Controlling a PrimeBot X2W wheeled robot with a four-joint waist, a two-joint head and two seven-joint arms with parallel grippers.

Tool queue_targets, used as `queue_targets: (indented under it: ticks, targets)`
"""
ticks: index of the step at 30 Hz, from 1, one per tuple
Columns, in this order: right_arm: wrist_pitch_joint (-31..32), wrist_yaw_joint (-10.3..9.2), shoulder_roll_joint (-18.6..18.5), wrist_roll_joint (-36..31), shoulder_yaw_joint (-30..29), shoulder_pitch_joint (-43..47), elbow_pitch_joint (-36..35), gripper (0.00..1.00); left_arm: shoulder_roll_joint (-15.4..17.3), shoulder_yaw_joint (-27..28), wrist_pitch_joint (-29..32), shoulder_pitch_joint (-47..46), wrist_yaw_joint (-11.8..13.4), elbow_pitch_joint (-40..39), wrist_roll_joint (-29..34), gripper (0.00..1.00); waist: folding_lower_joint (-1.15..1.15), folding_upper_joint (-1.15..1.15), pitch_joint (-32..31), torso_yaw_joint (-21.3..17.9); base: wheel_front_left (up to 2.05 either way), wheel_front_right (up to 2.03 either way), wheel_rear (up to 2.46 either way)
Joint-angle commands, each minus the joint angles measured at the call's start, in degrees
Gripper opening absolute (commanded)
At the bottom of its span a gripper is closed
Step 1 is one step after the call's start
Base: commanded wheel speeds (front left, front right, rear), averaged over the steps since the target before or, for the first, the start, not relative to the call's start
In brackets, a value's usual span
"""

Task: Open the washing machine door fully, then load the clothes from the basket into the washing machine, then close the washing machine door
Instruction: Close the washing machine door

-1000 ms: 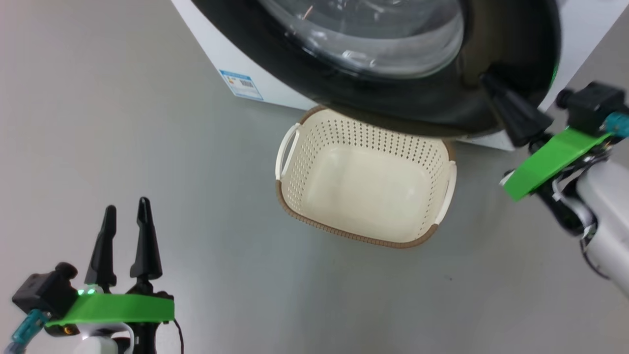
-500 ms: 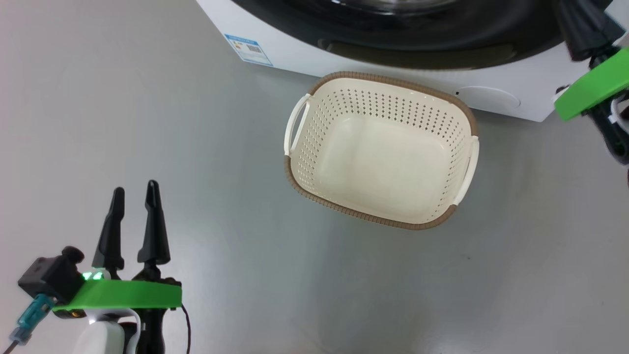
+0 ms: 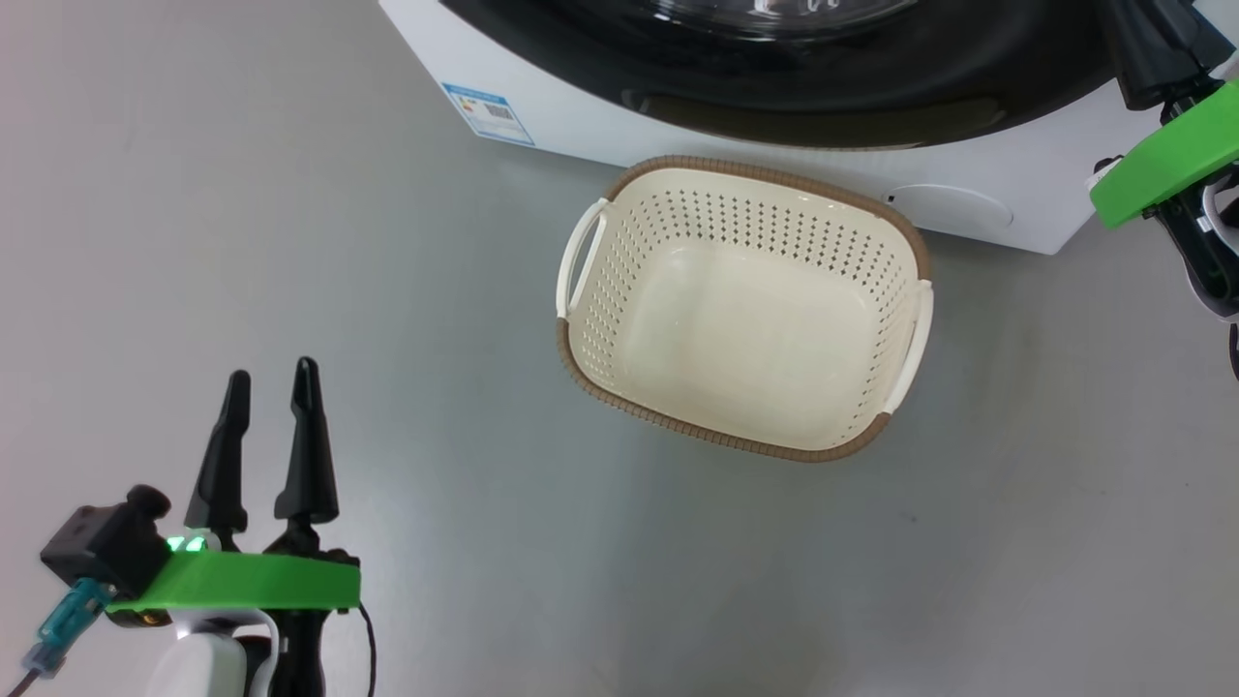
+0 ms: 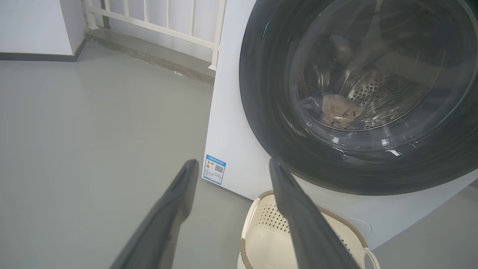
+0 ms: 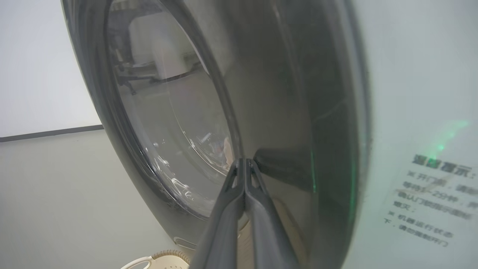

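1. Grey smooth floor (image 3: pixel 290 194) runs under everything; a white railing (image 4: pixel 218 30) stands far beyond the left fingers (image 4: pixel 171 209).
2. The left gripper (image 3: pixel 272 376) hovers above the floor, fingers spread apart, holding nothing.
3. Ahead and right of those fingers stands the washing machine (image 4: pixel 227 123), its blue label (image 4: pixel 214 169) showing between their tips.
4. The washing machine door (image 4: pixel 265 93) sits flush against the machine's front; behind its glass, the clothes (image 4: pixel 341 110) lie crumpled in the drum.
5. The basket (image 3: pixel 716 440) sits on the floor just before the machine, right of the left fingers, its bare bottom showing.
6. The right gripper (image 5: pixel 244 161) has its fingers pressed together, gripping nothing, tips at the door's black rim; contact cannot be told.
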Motion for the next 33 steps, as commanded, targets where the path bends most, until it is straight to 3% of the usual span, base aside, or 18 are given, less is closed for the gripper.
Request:
queue_targets:
  ticks: [1,5,6,7,8,20,33]
  targets:
    - [-0.6,-0.5,-0.49,-0.35,-0.93,0.78,-0.88,0.0,2.22,1.79,-0.37,-0.14,-0.2,-0.8,-0.08,1.0,0.0,0.0,-0.6,-0.5,0.0,0.0,0.0]
    - [-0.6,-0.5,0.07,-0.38,-0.95,2.66,-1.67,0.0,2.79,1.5,-0.37,0.15,-0.2,-0.5,0.01,1.0,0.0,0.0,-1.92,-1.28,0.0,0.0,0.0]
    - [-0.6,-0.5,0.26,-0.47,-1.01,3.15,-2.31,0.15,2.91,1.45,-0.37,0.26,-0.2,-0.44,0.05,1.0,0.0,0.0,-2.31,-1.53,0.0,0.0,0.0]
    - [-0.6,-0.5,0.44,-0.6,-1.2,3.69,-3.02,0.49,3.02,1.39,-0.37,0.42,-0.2,-0.4,0.11,1.0,0.0,0.0,-2.76,-1.83,0.0,0.0,0.0]
    - [-0.6,-0.5,0.66,-0.75,-1.43,4.29,-3.84,1.0,3.15,1.33,-0.37,0.6,-0.2,-0.35,0.18,1.0,0.0,0.0,-3.23,-2.18,0.0,0.0,0.0]
    - [-0.6,-0.5,3.24,-4.67,-6.93,11.72,-17.01,1.0,4.98,0.35,-0.37,2.11,-0.2,0.49,0.29,1.0,0.0,0.0,-8.58,-7.82,0.0,0.0,0.0]
    - [-0.6,-0.5,6.13,-6.72,-14.88,24.57,-26.44,1.0,6.51,1.61,-0.37,3.83,-0.2,0.64,0.69,1.0,0.0,0.0,-14.76,-17.84,0.0,0.0,0.0]
